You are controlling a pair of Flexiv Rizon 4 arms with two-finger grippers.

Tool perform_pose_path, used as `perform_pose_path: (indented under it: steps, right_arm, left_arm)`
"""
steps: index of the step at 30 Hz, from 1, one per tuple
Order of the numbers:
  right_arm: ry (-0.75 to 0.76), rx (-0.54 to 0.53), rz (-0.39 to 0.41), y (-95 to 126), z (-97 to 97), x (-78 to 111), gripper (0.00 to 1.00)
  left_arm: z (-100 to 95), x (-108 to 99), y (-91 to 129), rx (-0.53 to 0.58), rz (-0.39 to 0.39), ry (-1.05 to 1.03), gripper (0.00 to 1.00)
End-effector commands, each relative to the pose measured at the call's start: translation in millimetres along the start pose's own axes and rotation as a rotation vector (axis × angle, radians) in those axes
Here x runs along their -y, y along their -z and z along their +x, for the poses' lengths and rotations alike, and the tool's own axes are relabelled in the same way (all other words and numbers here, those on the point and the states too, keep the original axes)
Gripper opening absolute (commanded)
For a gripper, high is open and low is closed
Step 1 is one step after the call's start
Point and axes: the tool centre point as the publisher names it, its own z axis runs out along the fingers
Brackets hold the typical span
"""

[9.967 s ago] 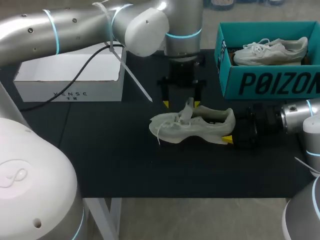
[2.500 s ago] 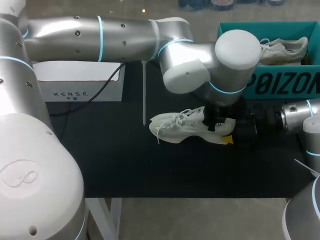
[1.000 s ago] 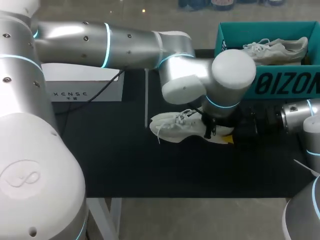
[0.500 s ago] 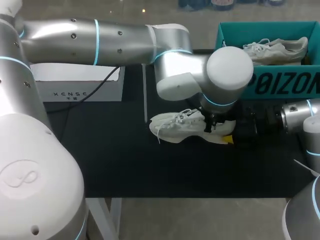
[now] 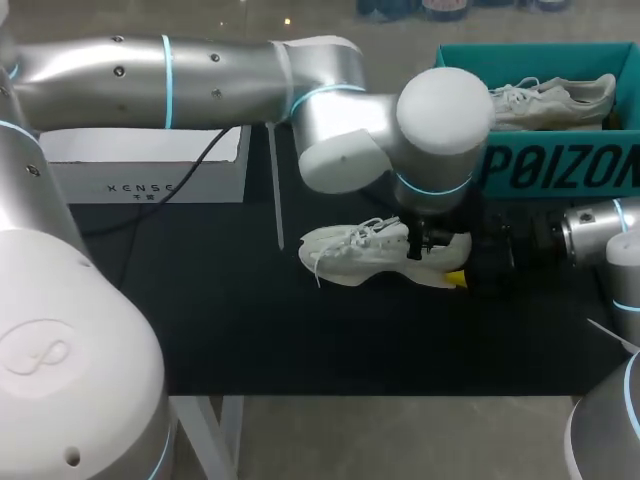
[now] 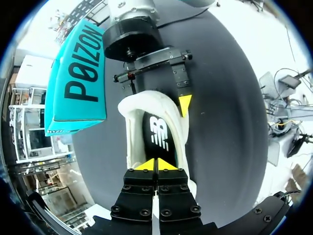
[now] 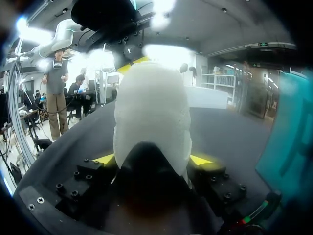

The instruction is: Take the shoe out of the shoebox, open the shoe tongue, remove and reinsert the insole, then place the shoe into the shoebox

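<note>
White shoe [image 5: 375,252] sits on the black surface [image 5: 250,320], near the teal shoebox [image 5: 560,165]. Right tool [image 7: 152,159] is clamped on its heel from both sides. Left tool [image 6: 156,165] has its tips pressed together, right over the insole [image 6: 159,137].

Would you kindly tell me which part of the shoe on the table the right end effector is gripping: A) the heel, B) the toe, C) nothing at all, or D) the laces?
A: in the right wrist view the heel of the shoe sits between the yellow tips of the right end effector, one touching each side.
</note>
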Motion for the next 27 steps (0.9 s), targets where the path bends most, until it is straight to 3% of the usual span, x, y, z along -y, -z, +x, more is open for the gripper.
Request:
perform_pose_path:
  steps: [1,14,27]
  right_arm:
    - [-0.001,0.001,0.002,-4,0.9,2.4,0.0]
    - [-0.001,0.001,0.002,-4,0.9,2.4,0.0]
    - [-0.001,0.001,0.002,-4,0.9,2.4,0.0]
  left_arm:
    - [-6.8,-1,-1,-0.073,0.006,-0.01,0.0]
    - [8.1,6,-20,-0.224,0.009,-0.027,0.0]
    - [19.8,3,-26,-0.267,-0.008,-0.012,0.0]
